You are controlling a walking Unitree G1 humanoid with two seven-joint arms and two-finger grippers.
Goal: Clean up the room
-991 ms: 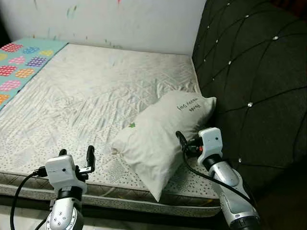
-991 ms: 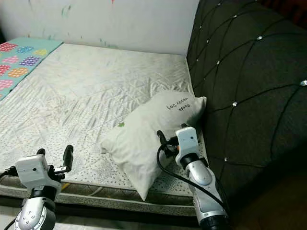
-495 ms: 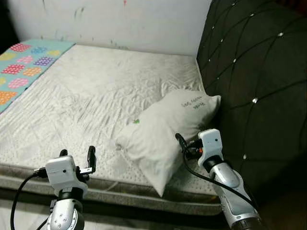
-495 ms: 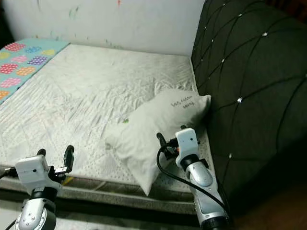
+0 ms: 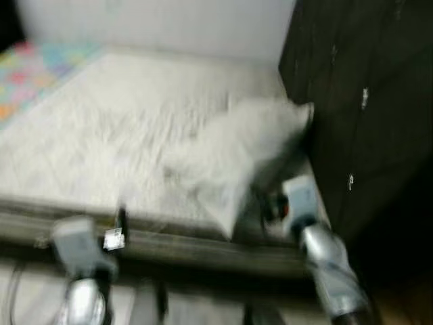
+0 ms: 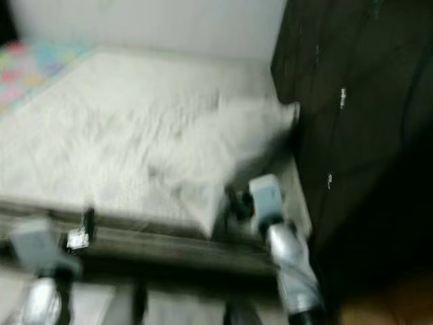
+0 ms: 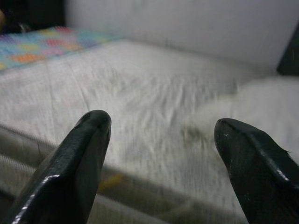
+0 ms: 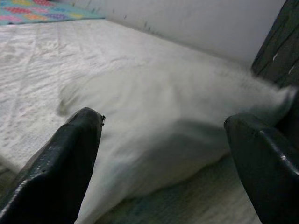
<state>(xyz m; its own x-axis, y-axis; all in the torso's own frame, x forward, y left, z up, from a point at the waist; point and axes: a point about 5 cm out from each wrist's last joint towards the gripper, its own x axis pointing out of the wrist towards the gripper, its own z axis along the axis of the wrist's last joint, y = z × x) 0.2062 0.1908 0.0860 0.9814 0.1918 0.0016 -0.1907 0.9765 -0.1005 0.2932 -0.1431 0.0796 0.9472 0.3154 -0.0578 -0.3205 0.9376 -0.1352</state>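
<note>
Against the dark headboard (image 5: pixel 358 101) on the mattress (image 5: pixel 101 135) lay the white pillow (image 5: pixel 230 152). The right gripper (image 8: pixel 163 154) hung before it, fingers spread and empty; the left gripper (image 7: pixel 161 154) was likewise spread. The approach seemed underway; next, closing in to grasp.

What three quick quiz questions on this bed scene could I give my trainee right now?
1. True or false: the right claw is shut on the white pillow.
2. What dark padded thing stands beside the pillow? A) headboard B) wardrobe C) curtain
3. Fill in: both claws are ____, the left claw facing the mattress.

Key: 1 false, it is open and faces the pillow. 2 A, the tufted headboard. 3 open.
</note>
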